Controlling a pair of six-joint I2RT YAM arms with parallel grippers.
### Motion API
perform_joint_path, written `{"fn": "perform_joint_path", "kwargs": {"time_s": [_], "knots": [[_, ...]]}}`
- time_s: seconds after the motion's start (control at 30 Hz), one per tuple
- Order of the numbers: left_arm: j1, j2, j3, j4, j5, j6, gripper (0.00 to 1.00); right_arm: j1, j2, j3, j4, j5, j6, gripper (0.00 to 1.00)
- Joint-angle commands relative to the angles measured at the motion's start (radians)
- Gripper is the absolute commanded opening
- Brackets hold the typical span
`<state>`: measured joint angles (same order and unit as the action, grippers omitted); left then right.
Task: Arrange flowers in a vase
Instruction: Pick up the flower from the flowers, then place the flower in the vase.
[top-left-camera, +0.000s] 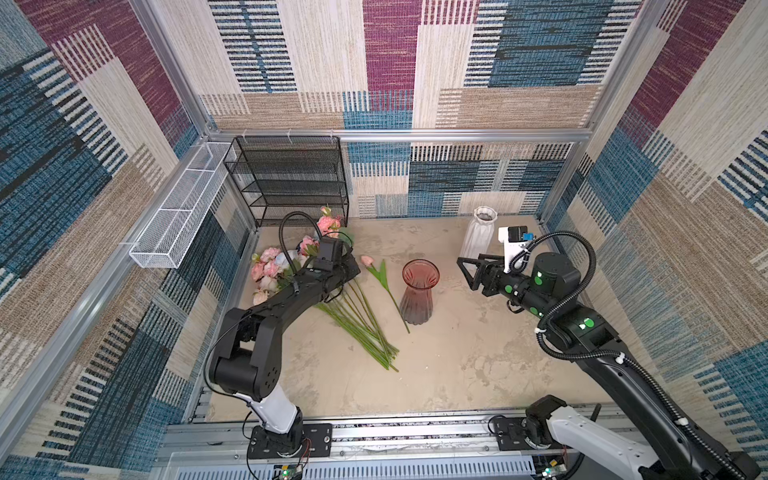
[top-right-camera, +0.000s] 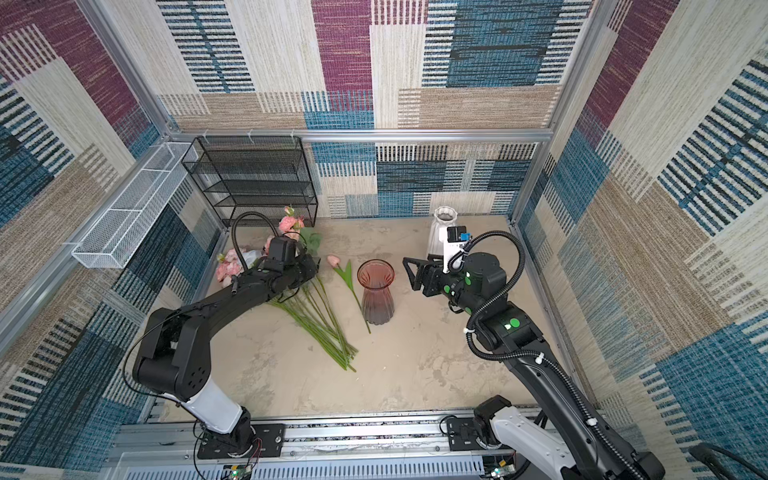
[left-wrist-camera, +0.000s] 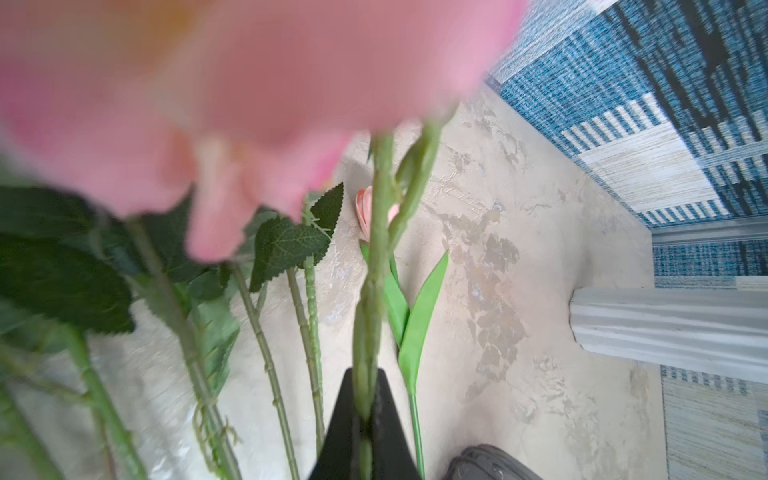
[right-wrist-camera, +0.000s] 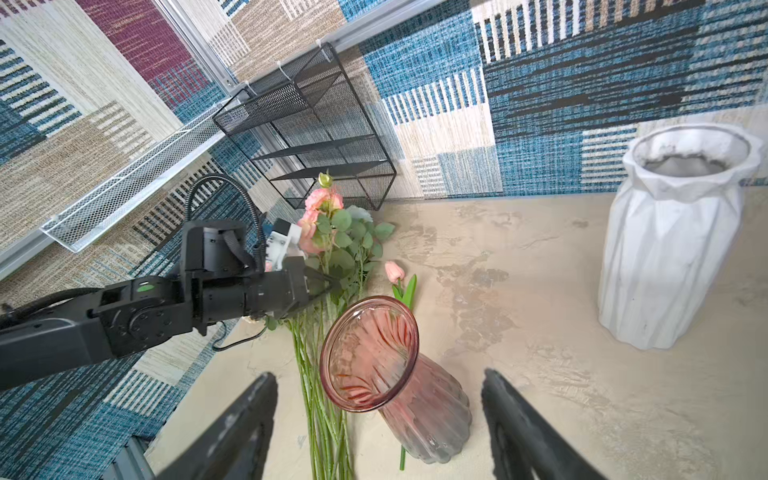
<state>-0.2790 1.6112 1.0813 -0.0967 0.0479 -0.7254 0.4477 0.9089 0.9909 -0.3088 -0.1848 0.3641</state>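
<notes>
A bunch of flowers (top-left-camera: 266, 272) lies at the table's left, its long green stems (top-left-camera: 365, 328) fanned toward the front. My left gripper (left-wrist-camera: 365, 399) is shut on one green stem (left-wrist-camera: 376, 249) that leads up to a blurred pink bloom (left-wrist-camera: 249, 83); in both top views this gripper (top-left-camera: 353, 266) (top-right-camera: 315, 266) sits over the bunch. A short pink tulip (top-left-camera: 367, 260) lies between the bunch and the vase. The red ribbed glass vase (top-left-camera: 417, 291) (right-wrist-camera: 370, 349) stands upright mid-table, with nothing in it. My right gripper (right-wrist-camera: 378, 376) (top-left-camera: 465, 270) hangs open just right of the vase, apart from it.
A white faceted vase (top-left-camera: 480, 232) (right-wrist-camera: 673, 249) stands at the back right, behind the right gripper. A black mesh shelf (top-left-camera: 291, 178) stands against the back wall. A white mesh basket (top-left-camera: 183, 208) hangs on the left wall. Patterned walls close in three sides.
</notes>
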Motion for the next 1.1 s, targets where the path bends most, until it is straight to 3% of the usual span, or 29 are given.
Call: {"fn": "perform_joint_path", "kwargs": {"time_s": [0.0,0.23,0.4,0.53,0.67,0.83,0.97,1.07], "knots": [[0.002,-0.118,-0.033,0.021,-0.002,0.050,0.00,0.000,-0.006,0.009,0.062,-0.066,-0.022,0.81],[0.001,-0.436,-0.017,0.014,0.158,0.140,0.00,0.000,0.011,0.053,0.157,-0.309,-0.083,0.82],[0.001,-0.555,0.029,0.089,0.387,0.174,0.00,0.029,0.126,0.169,0.153,-0.509,-0.116,0.82],[0.001,-0.582,0.043,0.227,0.639,0.155,0.00,0.157,0.233,0.276,0.112,-0.505,-0.177,0.82],[-0.002,-0.573,0.031,0.357,0.808,0.109,0.00,0.255,0.323,0.345,0.107,-0.524,-0.199,0.82],[-0.011,-0.557,0.000,0.557,0.938,-0.008,0.00,0.335,0.409,0.402,0.105,-0.535,-0.218,0.81],[-0.035,-0.533,0.012,0.600,0.998,-0.036,0.00,0.366,0.455,0.426,0.119,-0.541,-0.217,0.79],[-0.051,-0.530,0.014,0.605,1.006,-0.037,0.00,0.376,0.481,0.442,0.125,-0.544,-0.215,0.70]]}}
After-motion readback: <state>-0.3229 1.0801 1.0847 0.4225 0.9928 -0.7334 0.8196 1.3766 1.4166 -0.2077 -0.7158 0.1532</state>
